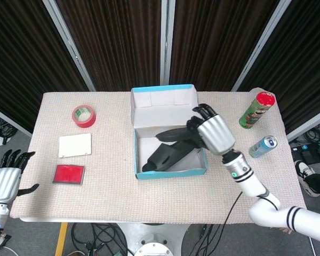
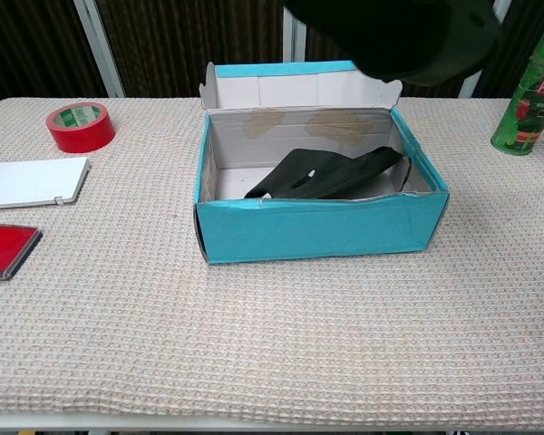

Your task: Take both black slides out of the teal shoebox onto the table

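right hand (image 1: 215, 133) grips one black slide (image 1: 176, 135) above teal shoebox (image 2: 317, 231); other slide (image 2: 331, 173) inside | left hand (image 1: 4, 180) open, near-left

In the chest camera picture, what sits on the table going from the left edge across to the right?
Red flat case → white flat box → red tape roll → teal shoebox with a black slide inside → green Pringles can.
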### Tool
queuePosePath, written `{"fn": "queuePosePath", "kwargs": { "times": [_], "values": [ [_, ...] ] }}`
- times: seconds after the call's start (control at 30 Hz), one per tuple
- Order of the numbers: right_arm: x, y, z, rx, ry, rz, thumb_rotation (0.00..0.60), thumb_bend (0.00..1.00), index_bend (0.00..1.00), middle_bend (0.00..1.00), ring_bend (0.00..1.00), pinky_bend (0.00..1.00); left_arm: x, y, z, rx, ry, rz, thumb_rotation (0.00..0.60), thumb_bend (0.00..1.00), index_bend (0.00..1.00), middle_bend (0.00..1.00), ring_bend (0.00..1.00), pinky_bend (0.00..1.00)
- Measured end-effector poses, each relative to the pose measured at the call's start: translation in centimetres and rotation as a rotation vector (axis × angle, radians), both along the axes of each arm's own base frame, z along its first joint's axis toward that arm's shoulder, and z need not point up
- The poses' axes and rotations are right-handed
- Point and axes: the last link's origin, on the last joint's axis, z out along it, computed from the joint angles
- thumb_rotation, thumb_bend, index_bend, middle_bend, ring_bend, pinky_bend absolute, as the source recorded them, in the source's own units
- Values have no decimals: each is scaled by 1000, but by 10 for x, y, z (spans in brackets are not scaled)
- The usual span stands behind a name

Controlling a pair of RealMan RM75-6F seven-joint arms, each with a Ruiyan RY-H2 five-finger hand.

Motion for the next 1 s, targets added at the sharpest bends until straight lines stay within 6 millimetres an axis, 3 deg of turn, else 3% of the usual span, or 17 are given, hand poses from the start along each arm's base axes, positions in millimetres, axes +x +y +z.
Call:
{"fn": "queuePosePath", "kwargs": {
  "times": [0.13,0.37,0.57,0.67,0.8,0.83,0.9,1.0],
  "values": [
    [-33,-3,13,36,-53,-140,600,396,707,608,262,243,3,0,-1,-2,-3,-10,600,64,135,166,77,48],
    [-80,-19,10,156,-194,-373,600,395,669,587,253,243,6,-3,-1,-5,-1,-15,600,64,135,166,77,48],
    [-107,-39,7,223,-361,-561,600,394,563,517,205,235,4,-5,1,-2,-1,-2,600,63,135,166,77,48],
    [-115,-47,5,255,-442,-647,600,376,429,426,134,178,4,-5,0,-6,-1,-1,600,64,135,165,77,48],
    [-121,-56,0,309,-507,-745,600,362,72,167,5,36,4,-4,0,-9,-1,-2,600,64,135,166,77,48],
    [-121,-57,-1,323,-511,-762,600,360,24,101,0,14,4,-4,0,-9,-1,-2,600,64,135,166,77,48],
    [-121,-60,-2,353,-502,-795,600,353,0,9,0,0,4,-3,0,-9,-1,-2,600,64,135,166,77,48],
    [-118,-63,-2,365,-468,-800,600,341,0,0,0,0,4,-3,0,-10,-1,-1,600,64,135,165,77,48]
  ]
}}
